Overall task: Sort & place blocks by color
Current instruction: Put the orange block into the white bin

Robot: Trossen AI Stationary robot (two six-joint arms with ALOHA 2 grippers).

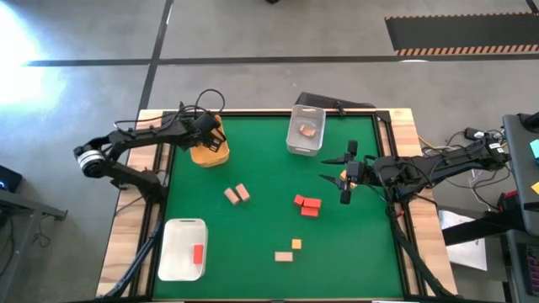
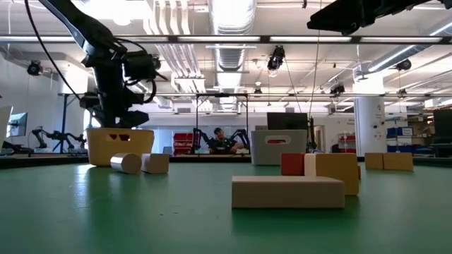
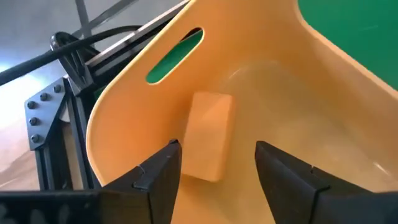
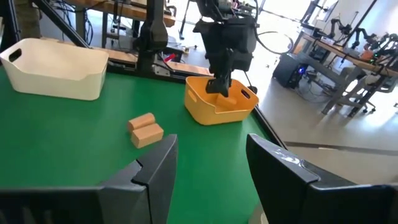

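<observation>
Over the green table (image 1: 269, 202) with scattered blocks (image 1: 308, 205), left hand (image 3: 216, 163) unclenched above orange bin (image 1: 209, 151).

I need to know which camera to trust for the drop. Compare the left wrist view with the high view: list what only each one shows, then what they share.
Only the left wrist view: a yellow-orange block inside the orange bin, between the left gripper fingers, which stand apart and clear of it.

Only the high view: the white bin holding a red block, the clear bin, the loose red blocks, tan blocks and the right gripper hanging over the green mat.

Both: the orange bin, the left gripper over it and the green mat.
</observation>
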